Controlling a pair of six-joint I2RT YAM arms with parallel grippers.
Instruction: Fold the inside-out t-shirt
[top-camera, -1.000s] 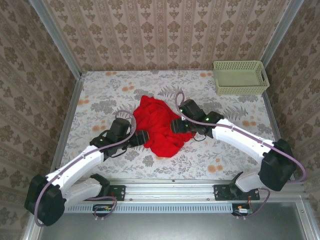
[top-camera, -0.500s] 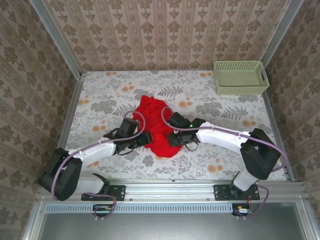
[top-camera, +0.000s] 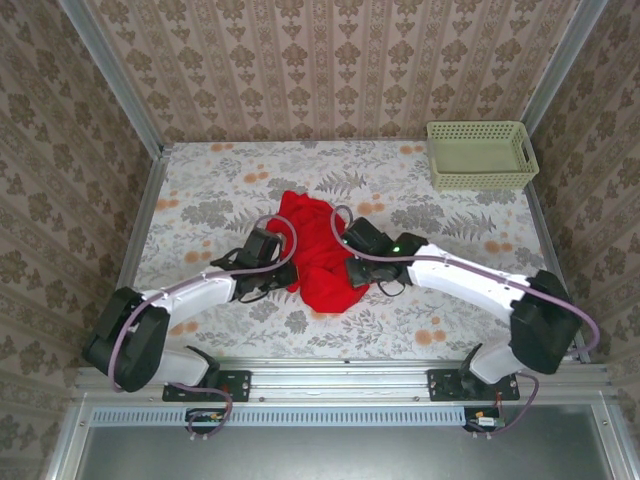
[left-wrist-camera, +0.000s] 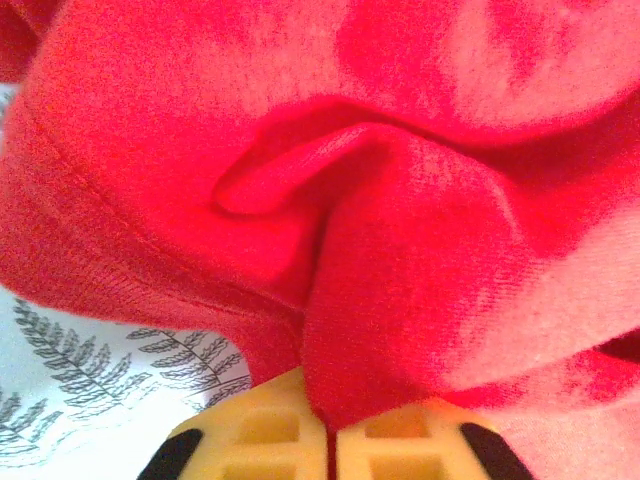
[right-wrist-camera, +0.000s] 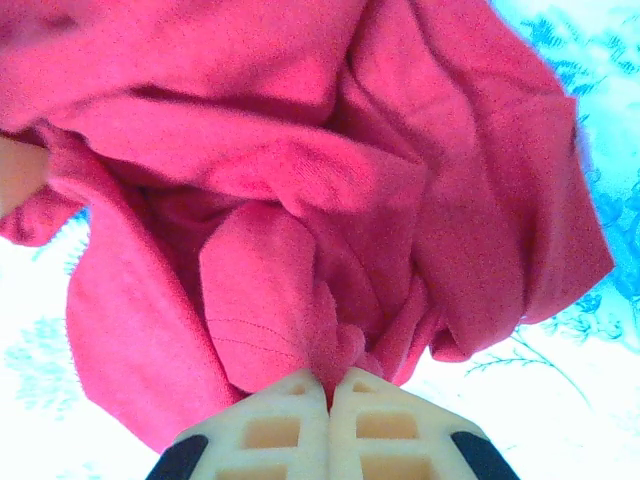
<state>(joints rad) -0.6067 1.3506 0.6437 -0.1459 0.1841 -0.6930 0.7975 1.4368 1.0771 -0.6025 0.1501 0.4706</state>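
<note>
The inside-out t-shirt (top-camera: 318, 250) lies crumpled in a red heap at the middle of the floral table. My left gripper (top-camera: 292, 275) presses into its left edge, and my right gripper (top-camera: 344, 270) into its right edge. In the left wrist view the yellow fingers (left-wrist-camera: 262, 440) are shut on a red fold (left-wrist-camera: 400, 300) of the shirt. The right wrist view has the cream fingers (right-wrist-camera: 280, 425) pinched together on a small tuck of red cloth (right-wrist-camera: 345, 350); the hem stitching shows on a flap (right-wrist-camera: 260, 300).
A pale green basket (top-camera: 480, 155) stands at the back right corner of the table (top-camera: 200, 190). Metal rails and patterned walls close in the table on three sides. Both arms reach inward from the near edge.
The left gripper has moved inward and the right one toward the near edge, and both have closed on the shirt's cloth. The heap has been squeezed narrower between them.
</note>
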